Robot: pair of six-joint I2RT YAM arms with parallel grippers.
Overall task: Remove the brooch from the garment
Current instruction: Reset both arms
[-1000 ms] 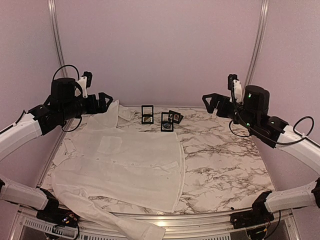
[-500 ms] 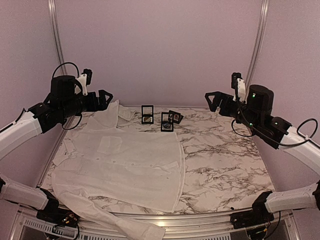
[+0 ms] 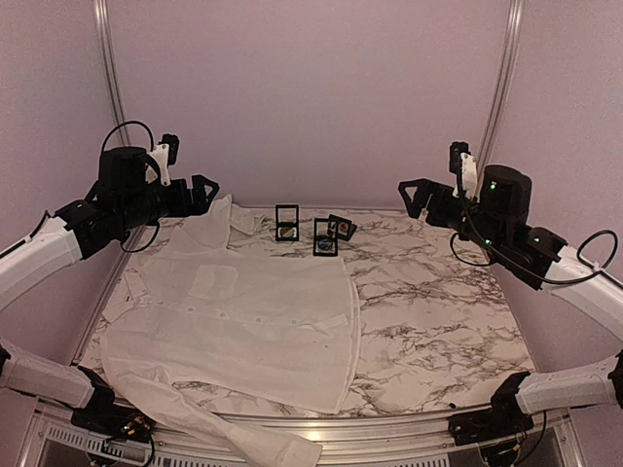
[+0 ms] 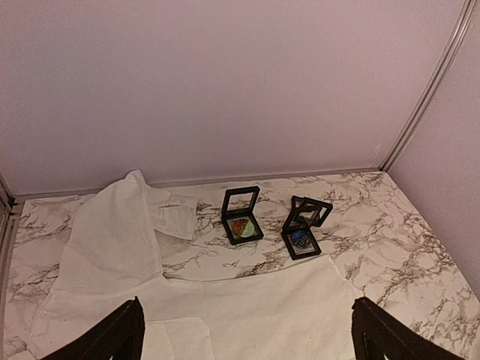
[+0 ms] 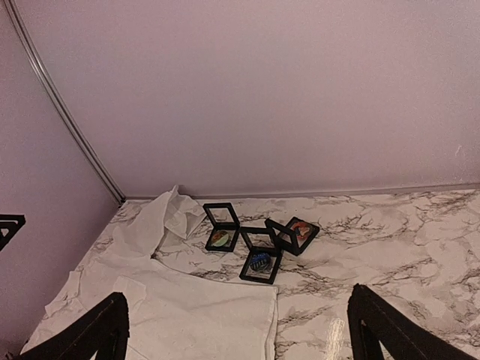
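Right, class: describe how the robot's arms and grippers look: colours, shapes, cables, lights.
The left arm and right arm have smooth white shells and bulky black joints, with thin black cables looping off each. The left gripper and right gripper are black, with two angular fingers and a small white block behind. Green lights glow on the right arm.

Pale lilac walls (image 3: 311,88) fill the upper half of the top view, with slanting metal posts (image 3: 107,68) at upper left and upper right. Below lies a white, dark-veined marble-patterned bench (image 3: 438,321), with a metal rail (image 3: 389,420) along its bottom edge.
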